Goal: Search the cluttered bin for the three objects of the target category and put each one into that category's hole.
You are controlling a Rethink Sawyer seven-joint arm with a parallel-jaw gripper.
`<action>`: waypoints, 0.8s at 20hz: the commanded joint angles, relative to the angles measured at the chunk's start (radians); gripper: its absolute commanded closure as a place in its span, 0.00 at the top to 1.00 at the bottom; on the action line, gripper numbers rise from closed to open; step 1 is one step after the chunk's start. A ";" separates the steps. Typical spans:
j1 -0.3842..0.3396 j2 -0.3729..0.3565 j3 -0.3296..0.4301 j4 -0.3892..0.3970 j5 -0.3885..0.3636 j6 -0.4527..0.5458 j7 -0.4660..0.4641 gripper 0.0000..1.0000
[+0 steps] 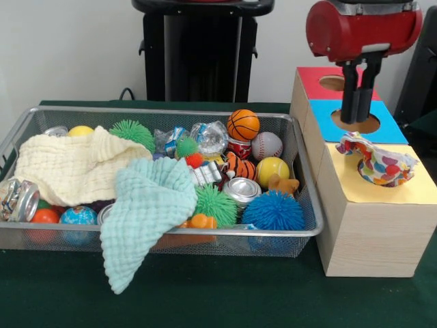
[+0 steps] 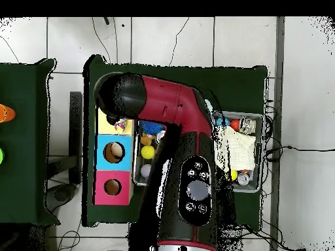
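Observation:
The silver wire-mesh bin point(image 1: 205, 231) fills the left of the front view, full of balls, cans and foil. One knotted multicoloured fabric bundle point(image 1: 379, 166) lies on the yellow top of the wooden box point(image 1: 369, 232), over its hole; it also shows in the overhead view point(image 2: 120, 123). My gripper point(image 1: 358, 121) hangs just above and behind the bundle, over the yellow panel, closed and empty. No other fabric bundle shows in the bin. In the overhead view the arm point(image 2: 176, 163) hides the gripper and the middle of the bin point(image 2: 254, 153).
A cream cloth point(image 1: 75, 164) and a mint cloth point(image 1: 147, 205) cover the bin's left half, the mint one hanging over the front rim. Spiky balls point(image 1: 273, 210), a basketball point(image 1: 243, 124), a baseball point(image 1: 267, 145) and cans point(image 1: 240, 190) fill the right. The red panel's hole point(image 1: 332, 83) lies farthest back.

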 commanded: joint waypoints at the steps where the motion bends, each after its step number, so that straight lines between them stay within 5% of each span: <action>1: -0.025 0.081 0.085 0.041 -0.062 -0.073 0.089 0.00; 16: 0.006 0.109 0.078 0.069 -0.056 -0.152 0.173 0.00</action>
